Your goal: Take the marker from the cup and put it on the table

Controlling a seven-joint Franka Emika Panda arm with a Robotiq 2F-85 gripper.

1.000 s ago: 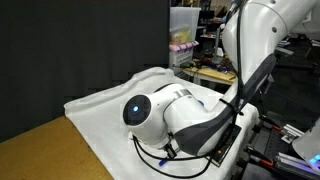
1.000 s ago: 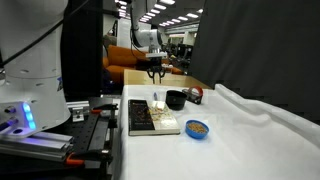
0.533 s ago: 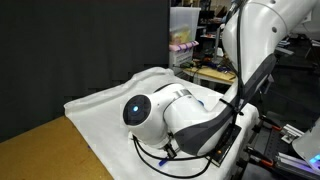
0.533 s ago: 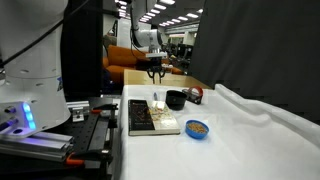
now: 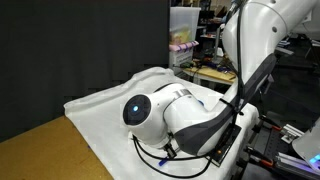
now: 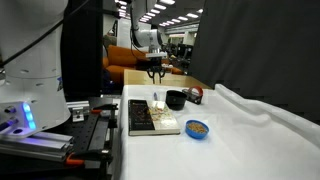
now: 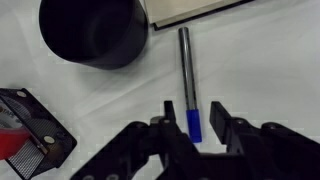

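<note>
In the wrist view the marker (image 7: pixel 185 70), a slim grey stick with a blue end, lies flat on the white cloth of the table (image 7: pixel 265 70), just right of the dark cup (image 7: pixel 93 30). My gripper (image 7: pixel 191 108) is open, with a finger on either side of the marker's blue end, and neither finger touches it. In an exterior view the gripper (image 6: pixel 155 72) hangs above the table, left of the cup (image 6: pixel 176 99). In the other exterior view the robot arm hides the cup.
A red-and-black blocky object (image 7: pixel 25 125) lies beside the cup and also shows in an exterior view (image 6: pixel 193 94). A thick book (image 6: pixel 152 117) and a small blue bowl (image 6: pixel 198 128) sit nearer the table's front. A bare wooden corner (image 5: pixel 40 150) shows.
</note>
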